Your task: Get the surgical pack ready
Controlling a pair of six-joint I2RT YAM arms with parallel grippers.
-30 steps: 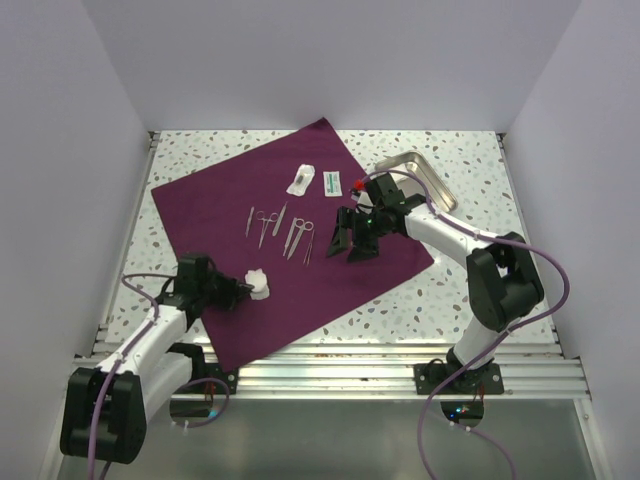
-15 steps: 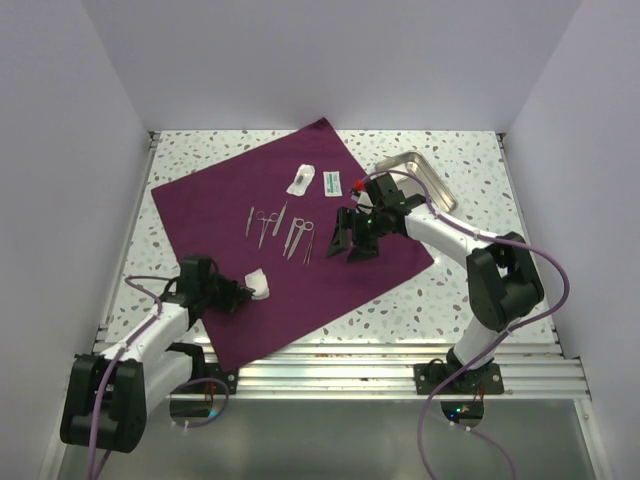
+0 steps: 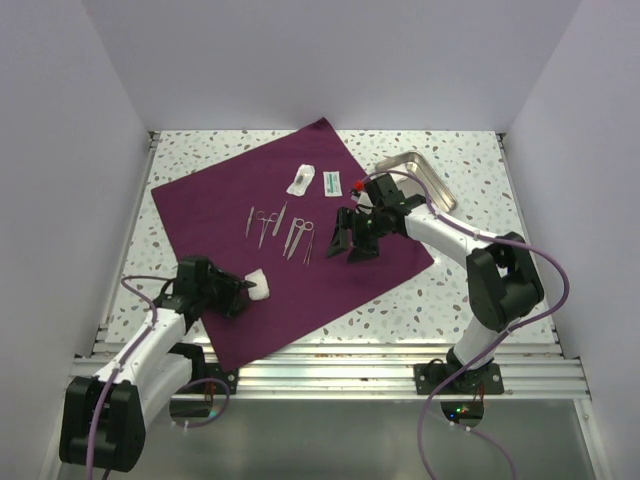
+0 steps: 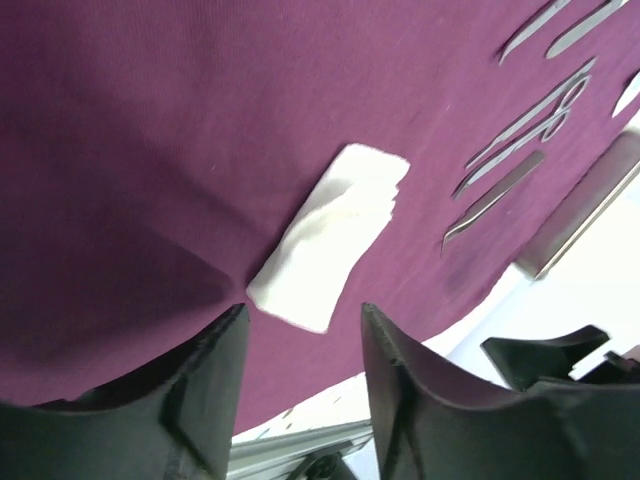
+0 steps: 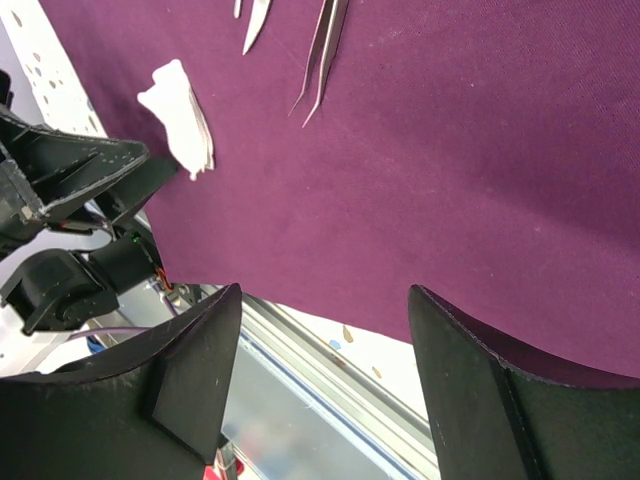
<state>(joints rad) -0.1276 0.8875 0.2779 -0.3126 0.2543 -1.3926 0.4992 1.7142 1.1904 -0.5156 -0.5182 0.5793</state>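
Drape [image 3: 205, 205] flat; gauze [image 3: 258, 286] near front edge, just beyond left jaws.

Drape [image 3: 230, 200]: I see one.
Steel tray [image 3: 425, 175]: one.
Gauze stack [image 3: 257, 286]: one.
Packets [image 3: 300, 180]: I count two.
Steel instruments [image 3: 263, 224]: six, as best I can tell from my overhead feed.

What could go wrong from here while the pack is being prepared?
The gauze lies right at the tips of the open left gripper; a careless retreat might drag it or wrinkle the drape. The gauze also sits near the drape's near edge, so it may slip out in folding.
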